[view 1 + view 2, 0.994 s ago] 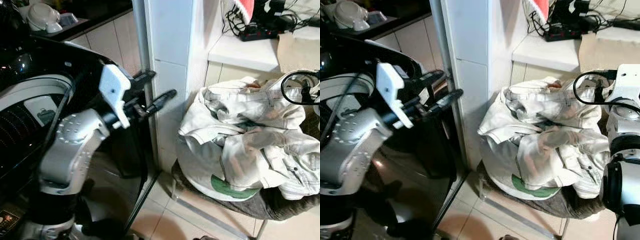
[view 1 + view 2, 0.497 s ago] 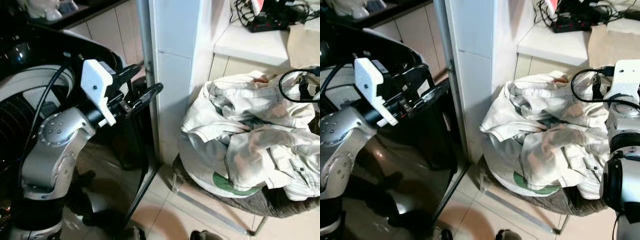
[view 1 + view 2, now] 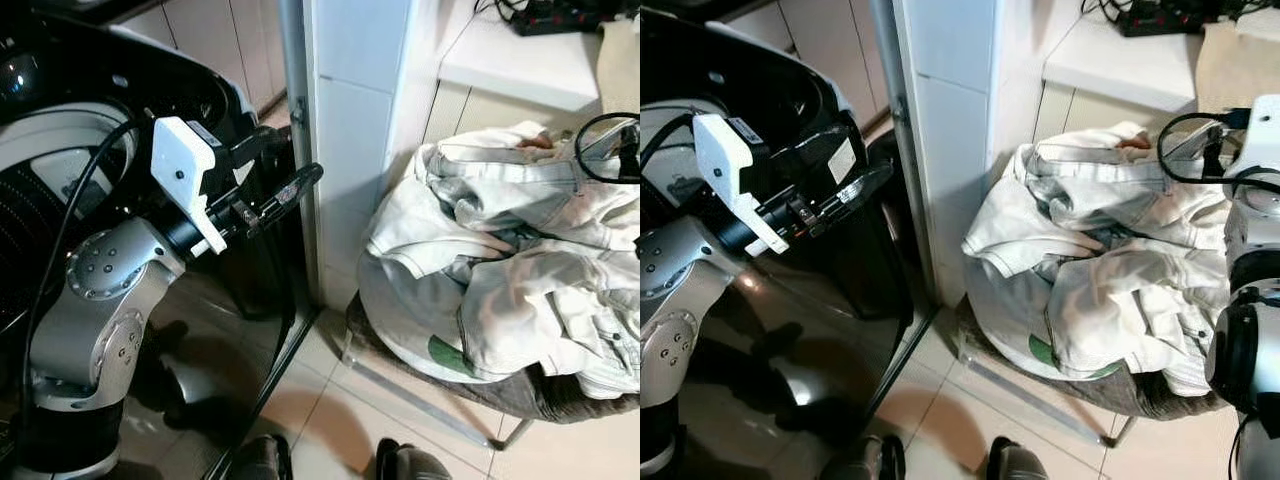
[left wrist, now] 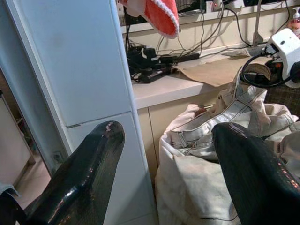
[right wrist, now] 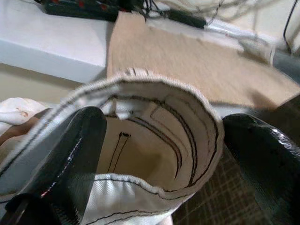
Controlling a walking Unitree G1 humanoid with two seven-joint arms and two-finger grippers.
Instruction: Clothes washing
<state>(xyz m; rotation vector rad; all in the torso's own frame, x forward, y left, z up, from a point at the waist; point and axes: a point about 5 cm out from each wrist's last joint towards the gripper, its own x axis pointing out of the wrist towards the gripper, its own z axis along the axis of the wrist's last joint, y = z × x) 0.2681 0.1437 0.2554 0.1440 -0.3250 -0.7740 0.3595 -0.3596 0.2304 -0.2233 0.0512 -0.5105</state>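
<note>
At far left stands the black washing machine (image 3: 60, 150), its labels too small to read. The left end effector (image 3: 280, 175) hovers beside it, fingers spread and empty, aimed at the white pillar (image 3: 350, 110). Right of the pillar, pale clothes (image 3: 500, 290) lie heaped on a chair (image 3: 520, 395). The right end effector (image 5: 161, 154) stands wide apart around a stitched cloth fold without gripping it.

The washing machine (image 3: 60, 150) stands at the left, with the pillar (image 3: 350, 120) between it and the chair (image 3: 520, 395) at the right. The clothes (image 3: 500, 280) lie piled on the chair (below the shelf (image 3: 520, 65) behind it).
</note>
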